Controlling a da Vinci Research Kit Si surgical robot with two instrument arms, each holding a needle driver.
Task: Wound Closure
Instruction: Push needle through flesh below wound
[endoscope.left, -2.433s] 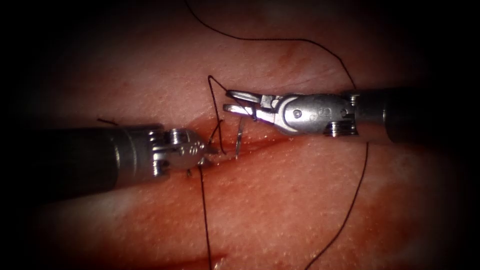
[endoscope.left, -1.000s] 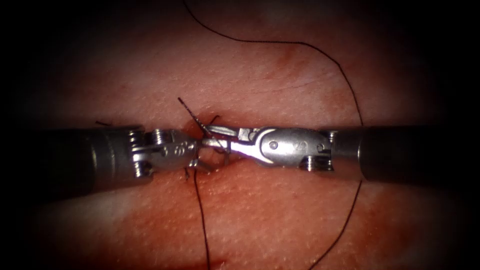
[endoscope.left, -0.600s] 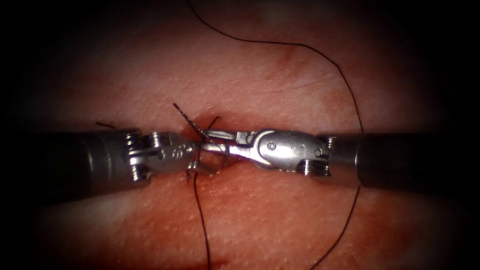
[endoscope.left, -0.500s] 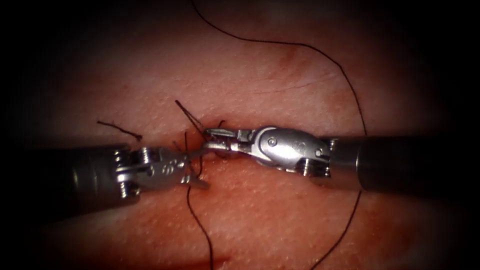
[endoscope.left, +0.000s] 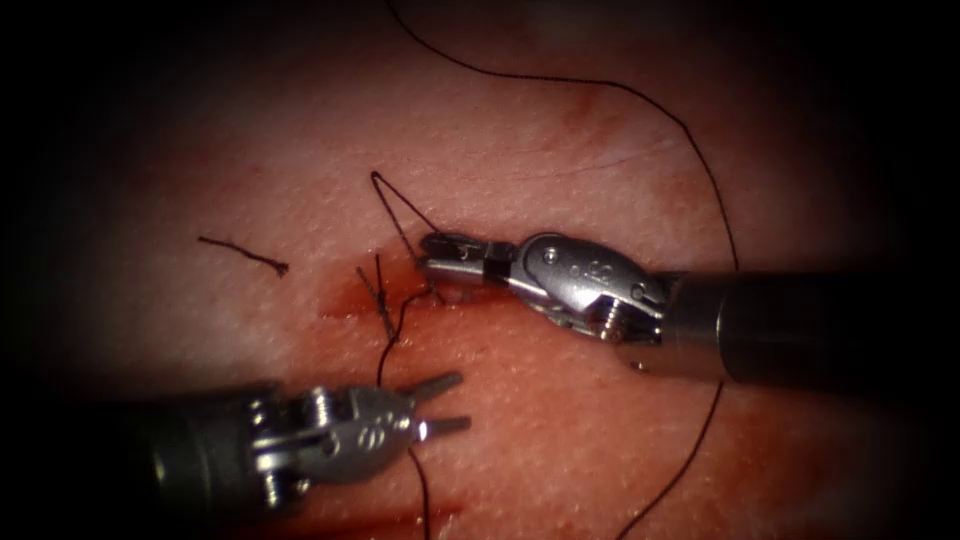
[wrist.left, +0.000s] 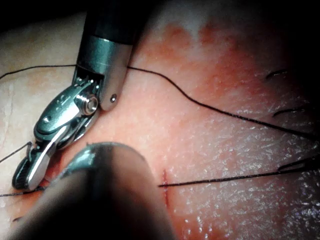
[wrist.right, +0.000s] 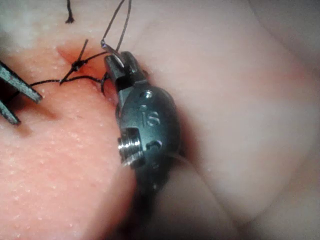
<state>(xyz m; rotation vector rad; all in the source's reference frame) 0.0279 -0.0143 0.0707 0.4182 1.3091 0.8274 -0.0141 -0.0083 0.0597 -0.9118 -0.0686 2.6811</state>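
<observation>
— While the right tool (endoscope.left: 432, 258), in from three o'clock, clamps the needle, how far along?
— One knot (endoscope.left: 385, 305) tied on the cut (endoscope.left: 345, 300). Left tool (endoscope.left: 445, 403), seven o'clock, gapes empty. Needle's in the right tool's jaws; more stitches likely.

The light is strongest on the tissue (endoscope.left: 560, 420) right around the tips of the right tool (endoscope.left: 428, 256) and the left tool (endoscope.left: 460, 400). Farther from the tips it gets dim, and far out past them it is dark. In the left wrist view, wet tissue beside the thread (wrist.left: 225, 177) shines with tiny bright dots.
</observation>
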